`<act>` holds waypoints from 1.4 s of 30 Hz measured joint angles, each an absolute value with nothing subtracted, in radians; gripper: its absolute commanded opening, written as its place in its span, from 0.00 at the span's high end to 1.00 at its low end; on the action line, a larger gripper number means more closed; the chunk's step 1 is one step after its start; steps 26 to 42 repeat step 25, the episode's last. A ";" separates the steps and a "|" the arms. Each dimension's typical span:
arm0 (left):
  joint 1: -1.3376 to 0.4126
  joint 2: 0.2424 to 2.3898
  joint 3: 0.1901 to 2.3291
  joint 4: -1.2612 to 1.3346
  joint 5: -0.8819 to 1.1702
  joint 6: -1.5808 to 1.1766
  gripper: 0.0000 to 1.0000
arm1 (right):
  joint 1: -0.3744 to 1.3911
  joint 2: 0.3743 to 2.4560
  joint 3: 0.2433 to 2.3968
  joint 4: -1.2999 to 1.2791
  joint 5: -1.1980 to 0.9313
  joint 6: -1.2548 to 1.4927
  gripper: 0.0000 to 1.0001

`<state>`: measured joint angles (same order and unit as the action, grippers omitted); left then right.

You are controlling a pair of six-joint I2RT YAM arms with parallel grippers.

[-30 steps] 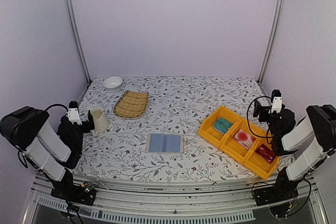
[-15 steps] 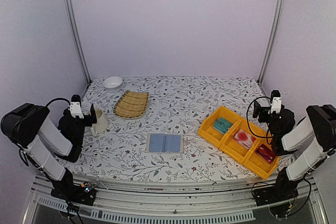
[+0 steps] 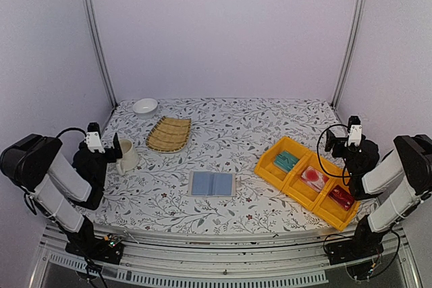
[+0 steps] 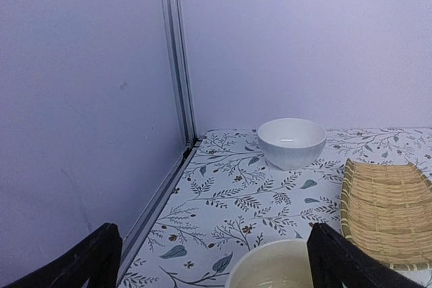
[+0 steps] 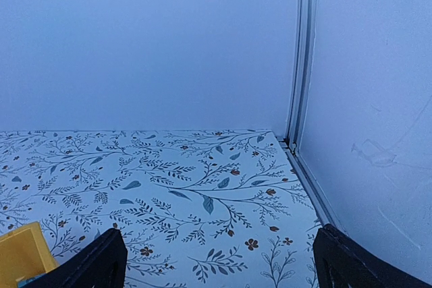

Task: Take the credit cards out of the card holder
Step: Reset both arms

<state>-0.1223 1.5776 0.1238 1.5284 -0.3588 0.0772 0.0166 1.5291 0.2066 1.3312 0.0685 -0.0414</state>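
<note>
The card holder [image 3: 212, 183] lies open and flat at the table's middle front, grey-blue lining up. The teal card [image 3: 286, 160] lies in the far compartment of the yellow tray [image 3: 266, 172]. The whitish-pink card with the red circle [image 3: 314, 179] lies in the middle compartment. My left gripper [image 3: 110, 149] is open at the far left, well away from the holder. In the left wrist view [image 4: 216, 268] a cream cup's rim [image 4: 277, 268] shows between its fingers. My right gripper [image 3: 341, 141] is open and empty beyond the tray, and the right wrist view [image 5: 219, 268] shows table, walls and the tray's corner.
A cream cup [image 3: 125, 155] stands by the left gripper. A woven bamboo mat [image 3: 169, 133] and a white bowl [image 3: 145, 106] lie at the back left. A red item [image 3: 341, 197] lies in the tray's nearest compartment. The tray's corner [image 5: 20, 251] shows in the right wrist view.
My left gripper has shifted slightly beside the cream cup, rising a little and then easing back left. The right arm, holder and cards have not moved.
</note>
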 measured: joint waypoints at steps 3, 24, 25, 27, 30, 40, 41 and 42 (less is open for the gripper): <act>-0.117 1.578 0.113 1.527 -0.350 0.075 0.02 | 0.017 1.529 0.207 1.331 0.068 -0.042 0.01; -0.110 1.578 0.115 1.527 -0.343 0.066 0.01 | 0.017 1.529 0.207 1.331 0.068 -0.041 0.01; -0.110 1.578 0.115 1.527 -0.343 0.067 0.02 | 0.017 1.529 0.207 1.331 0.068 -0.041 0.01; -0.110 1.578 0.115 1.527 -0.343 0.067 0.02 | 0.017 1.529 0.207 1.331 0.068 -0.041 0.01; -0.110 1.578 0.115 1.527 -0.343 0.067 0.02 | 0.017 1.529 0.207 1.331 0.068 -0.041 0.01; -0.110 1.578 0.115 1.527 -0.343 0.067 0.02 | 0.017 1.529 0.207 1.331 0.068 -0.041 0.01; -0.110 1.578 0.115 1.527 -0.343 0.067 0.02 | 0.017 1.529 0.207 1.331 0.068 -0.041 0.01; -0.110 1.578 0.115 1.527 -0.343 0.067 0.02 | 0.017 1.529 0.207 1.331 0.068 -0.041 0.01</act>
